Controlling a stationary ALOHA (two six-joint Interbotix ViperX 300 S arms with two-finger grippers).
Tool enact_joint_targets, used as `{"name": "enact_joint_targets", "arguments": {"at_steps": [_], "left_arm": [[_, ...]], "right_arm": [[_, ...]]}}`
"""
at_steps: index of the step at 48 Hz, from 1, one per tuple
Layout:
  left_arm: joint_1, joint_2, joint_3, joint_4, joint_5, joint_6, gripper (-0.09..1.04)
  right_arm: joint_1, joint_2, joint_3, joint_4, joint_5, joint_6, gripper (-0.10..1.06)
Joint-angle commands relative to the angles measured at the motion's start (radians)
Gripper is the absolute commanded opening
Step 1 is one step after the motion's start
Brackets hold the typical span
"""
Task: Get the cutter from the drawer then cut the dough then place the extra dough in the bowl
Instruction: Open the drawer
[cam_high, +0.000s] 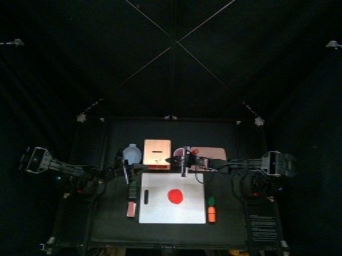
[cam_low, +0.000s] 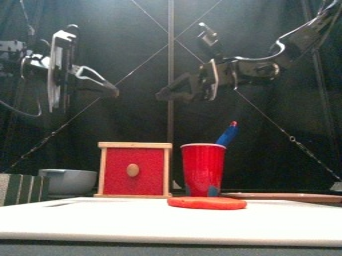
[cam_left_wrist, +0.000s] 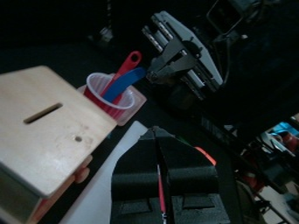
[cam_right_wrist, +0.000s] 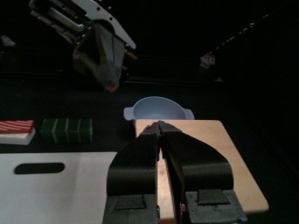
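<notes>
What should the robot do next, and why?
Probably lower the right hand, which hangs over the box, down to the red drawer and pull it open. The drawer looks shut, and no cutter shows.

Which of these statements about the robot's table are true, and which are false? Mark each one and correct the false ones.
1. The red dough disc lies on the white cutting board. True.
2. The drawer of the wooden box is pulled out. False: its red drawer front sits closed.
3. A blue knife stands in the red cup. True.
4. The right gripper holds the cutter. False: its jaws are shut on nothing, above the box, and no cutter is in view.
5. The bowl holds dough. False: it looks empty.
</notes>
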Motion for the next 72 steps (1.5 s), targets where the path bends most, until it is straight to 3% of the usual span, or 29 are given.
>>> {"name": "enact_joint_targets", "arguments": {"at_steps": [1, 9, 14, 20, 26, 34, 40, 46, 59, 72], "left_arm": [[-0.008, 0.08, -0.058, -0.054, -0.009, -0.078, 0.1], [-0.028, 0.181, -0.081, -0.067, 0.005, -0.285, 0.12], [-0.035, 0.201, -0.081, -0.058, 0.005, -0.42, 0.19], [-0.035, 0.207, -0.08, -0.037, 0.011, -0.515, 0.28], [-0.037, 0.235, -0.087, -0.031, 0.021, -0.555, 0.41], [-0.037, 0.249, -0.101, -0.037, 0.066, -0.627, 0.73], [-0.035, 0.278, -0.123, -0.13, 0.084, -0.698, 0.86], [-0.021, 0.334, -0.161, -0.225, 0.081, -0.709, 0.86], [0.028, 0.4, -0.21, -0.222, 0.055, -0.698, 0.86], [0.048, 0.407, -0.209, -0.25, 0.032, -0.601, 0.86]], "right_arm": [[-0.012, 0.069, -0.106, -0.011, -0.009, 0.005, 0.06], [-0.028, 0.156, -0.189, -0.017, 0.015, 0.009, 0.06], [-0.031, 0.163, -0.199, -0.018, 0.084, 0.011, 0.06], [-0.031, 0.167, -0.199, -0.018, 0.146, 0.011, 0.06], [-0.028, 0.195, -0.196, -0.018, 0.161, 0.011, 0.06], [-0.026, 0.21, -0.193, -0.018, 0.167, 0.008, 0.06], [-0.025, 0.21, -0.193, -0.018, 0.178, 0.005, 0.06], [-0.023, 0.21, -0.193, -0.018, 0.179, 0.005, 0.06], [-0.021, 0.21, -0.187, -0.018, 0.179, 0.005, 0.06], [-0.021, 0.21, -0.187, -0.015, 0.179, 0.006, 0.06]]}}
